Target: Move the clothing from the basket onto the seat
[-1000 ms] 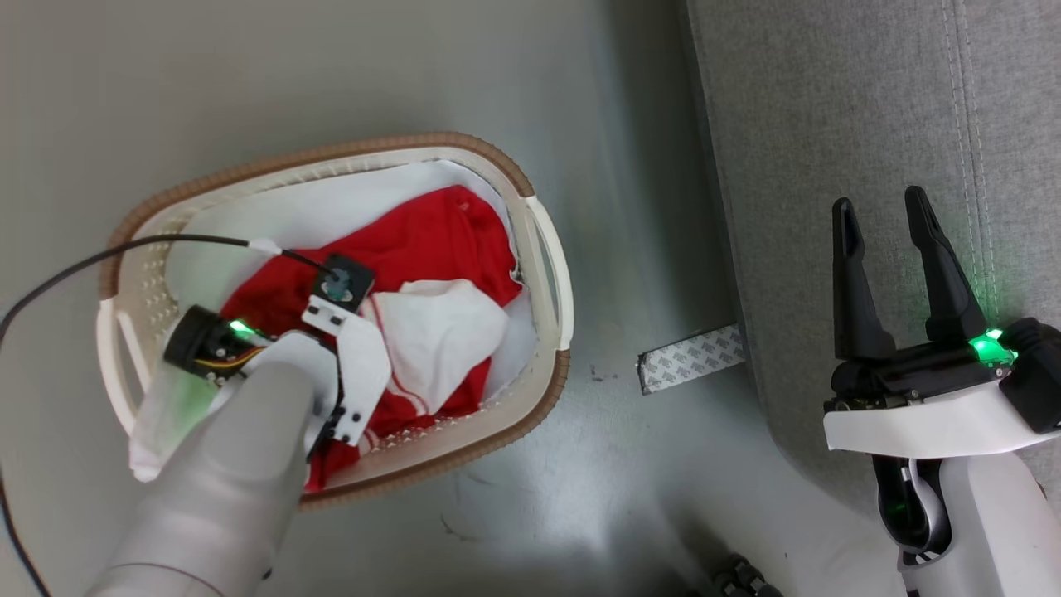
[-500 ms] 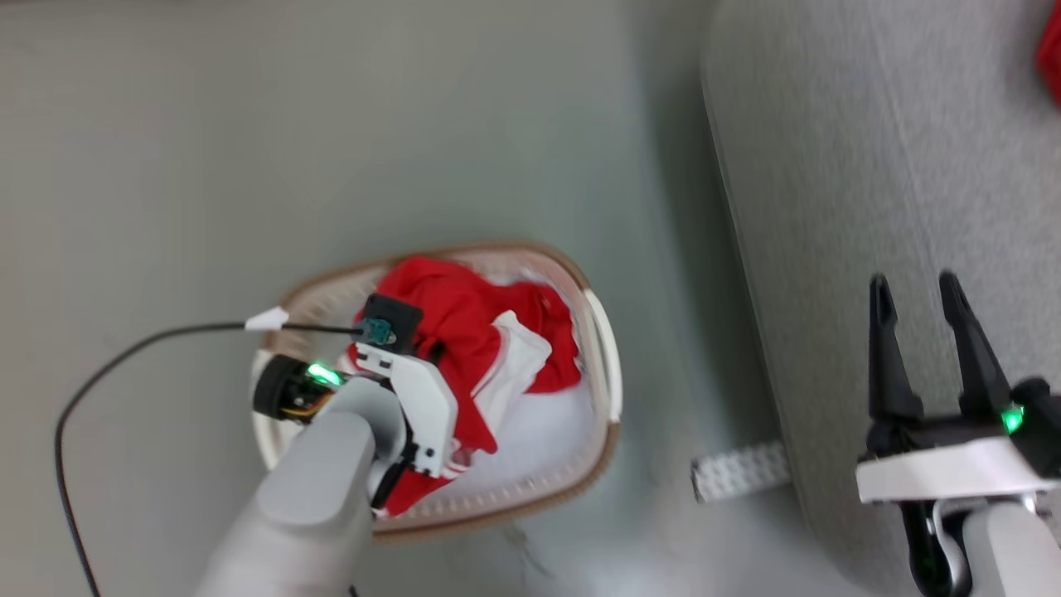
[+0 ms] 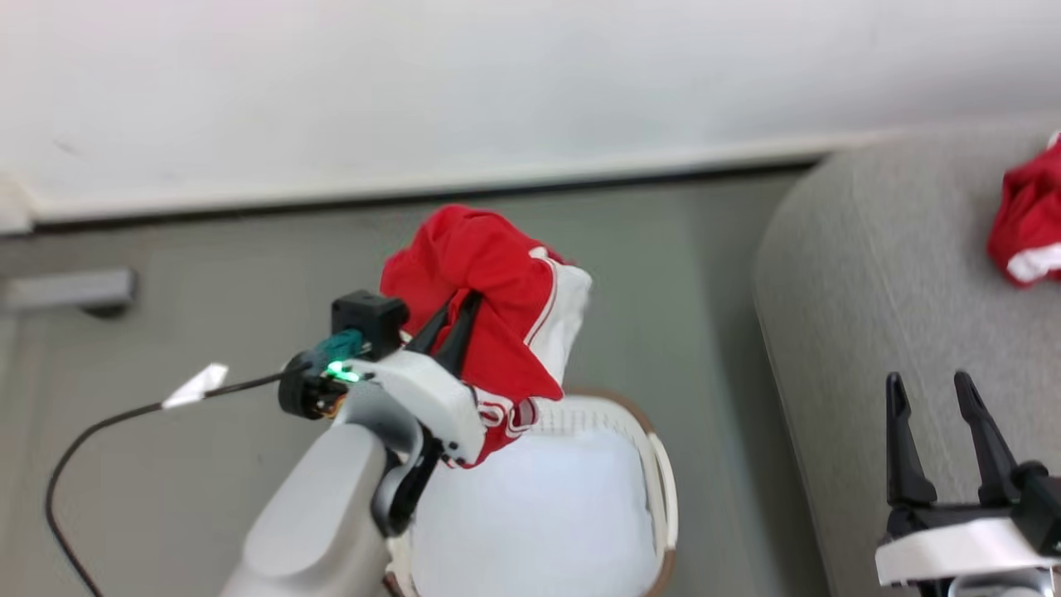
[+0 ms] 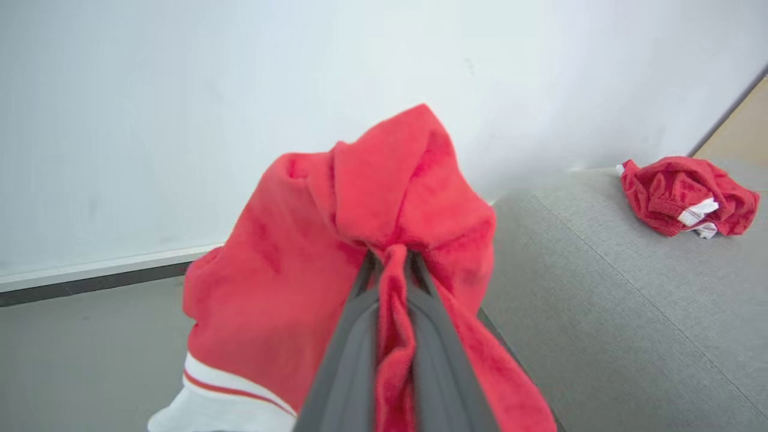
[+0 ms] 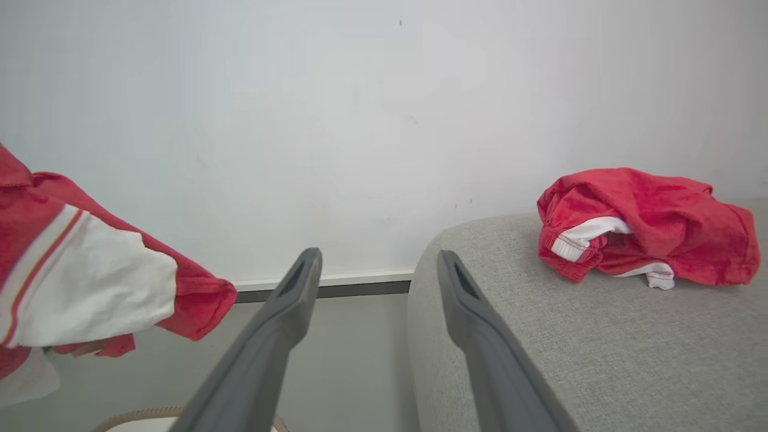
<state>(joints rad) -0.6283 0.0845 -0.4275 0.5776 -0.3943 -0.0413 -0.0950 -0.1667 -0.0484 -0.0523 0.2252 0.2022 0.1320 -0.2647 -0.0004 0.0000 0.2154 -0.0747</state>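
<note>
My left gripper [image 3: 457,308] is shut on a red garment with white trim [image 3: 497,307] and holds it up in the air above the cream basket [image 3: 659,489]. Its dark fingers [image 4: 360,336] pinch a fold of the red fabric [image 4: 372,210]. A second red garment [image 3: 1026,217] lies bunched on the grey sofa seat [image 3: 870,274], also seen from the wrists [image 4: 687,195] [image 5: 648,225]. My right gripper [image 3: 941,398] stands open over the sofa's front edge, nothing between its fingers [image 5: 282,318]. The held garment [image 5: 90,282] hangs to its left.
A pale white sheet [image 3: 539,522] lines the basket's inside. A black cable [image 3: 91,431] trails from the left wrist over the grey floor. A white wall with a dark skirting line [image 3: 414,195] runs behind. A grey block [image 3: 70,290] sits on the floor at left.
My left gripper has lifted the red garment out of the basket and up into the air. The head camera has tilted up, bringing the wall and the sofa's garment into sight.
</note>
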